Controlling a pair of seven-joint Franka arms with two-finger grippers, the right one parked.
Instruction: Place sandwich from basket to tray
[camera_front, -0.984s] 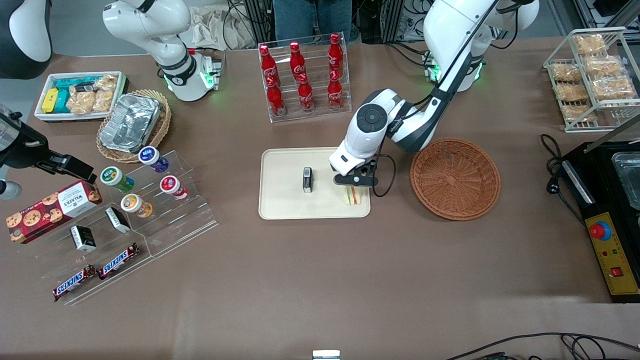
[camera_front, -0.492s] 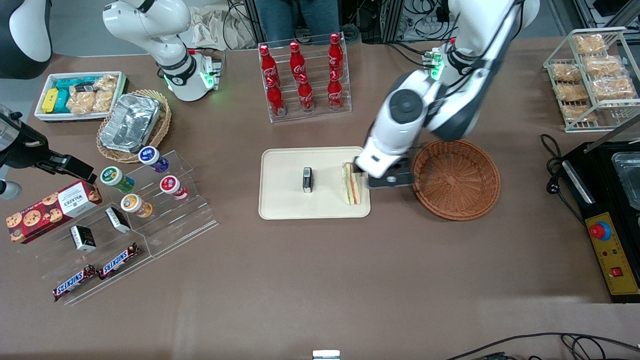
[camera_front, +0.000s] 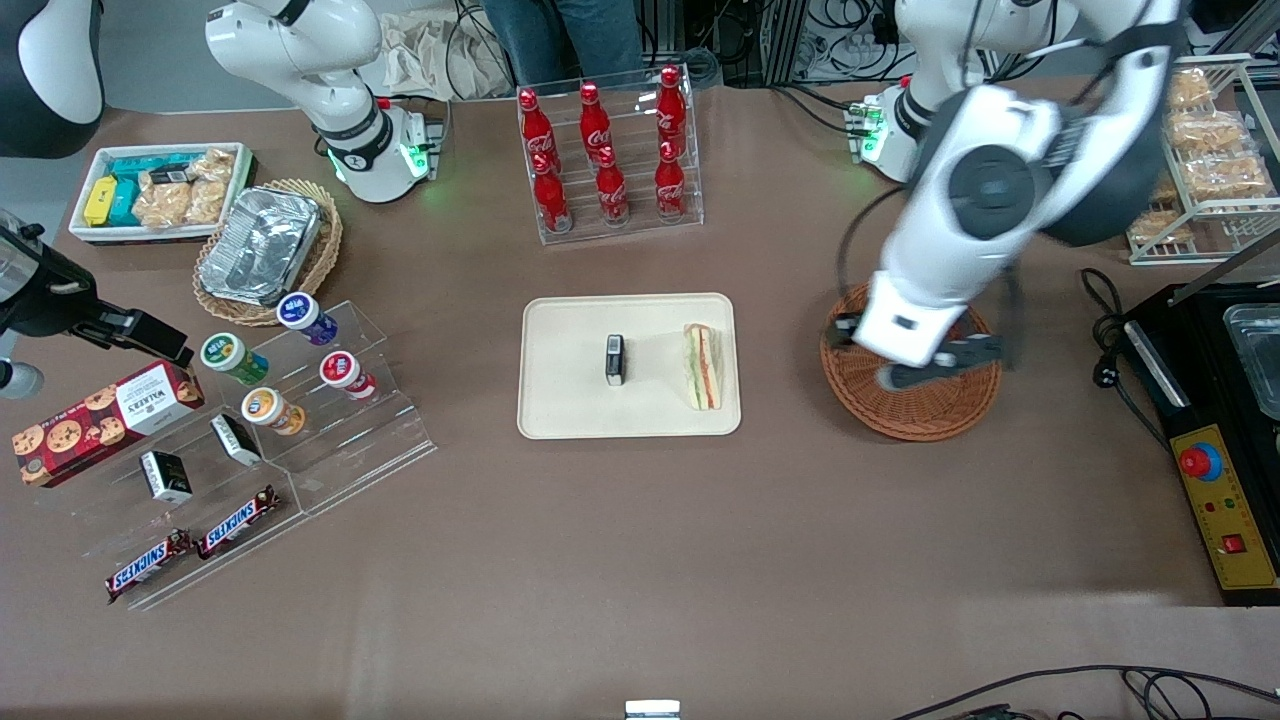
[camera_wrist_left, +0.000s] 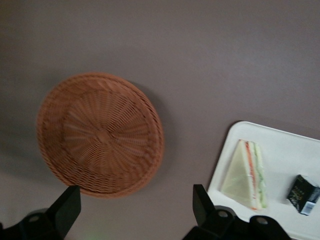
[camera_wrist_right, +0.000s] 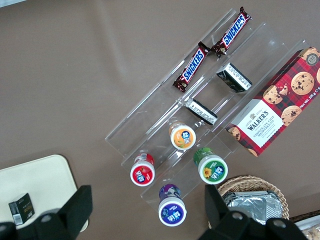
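Front view: Snickers bars (camera_front: 193, 548) and a Walkers box (camera_front: 105, 408) at lower left on brown table (camera_front: 640, 560); gripper (camera_front: 935, 365) spread above basket (camera_front: 905, 412).

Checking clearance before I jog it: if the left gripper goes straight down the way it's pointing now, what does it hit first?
Most likely the basket. The left gripper, open and holding nothing, hangs above it pointing down, though its height is hard to judge. The sandwich lies on the tray, out of that line.
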